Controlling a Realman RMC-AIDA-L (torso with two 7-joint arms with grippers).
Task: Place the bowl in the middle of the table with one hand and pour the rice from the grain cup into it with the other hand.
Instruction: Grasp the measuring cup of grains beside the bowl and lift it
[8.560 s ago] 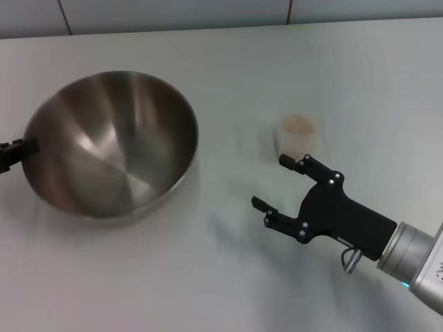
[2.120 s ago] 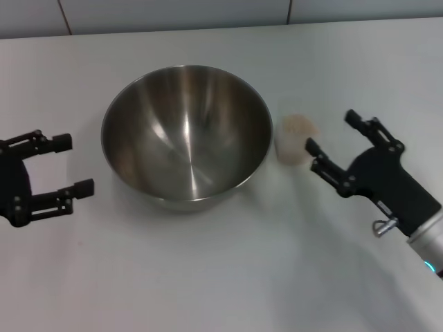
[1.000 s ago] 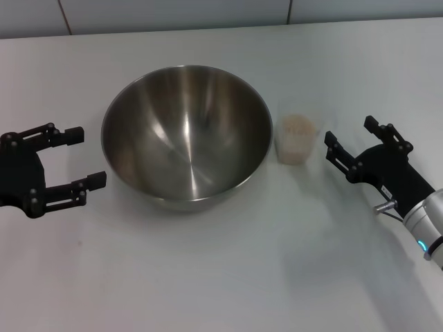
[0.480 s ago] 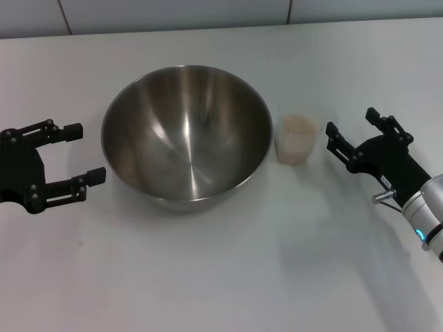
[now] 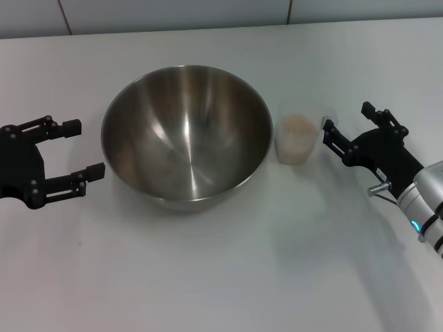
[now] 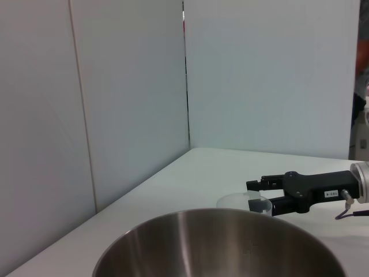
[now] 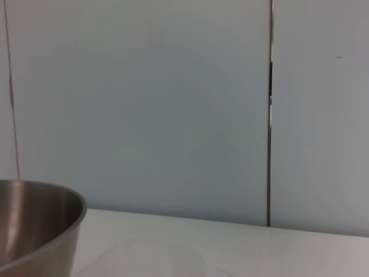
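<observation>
Bowl point(image 5: 187, 135): mid-worktop point(image 5: 221, 277), upright.
Grain cup point(image 5: 297, 138): beside bowl, holding rice point(image 5: 297, 125).
Right end effector point(image 5: 348, 120): fingers apart, seemingly just short of cup.
Left end effector point(image 5: 84, 149): fingers apart, near bowl.

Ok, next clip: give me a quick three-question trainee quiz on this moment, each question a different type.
1. True or false: the rice is already in the bowl.
2. Which gripper is nearest the grain cup? A) left gripper B) right gripper C) neither is in view
3. Fill in: the cup stands upright on the table, beside the bowl on the robot's ____ side.

Key:
1. False. The rice is in the cup and the bowl is empty.
2. B. It is open, just beside the cup and not gripping it; the left gripper is open on the bowl's other side.
3. right
</observation>
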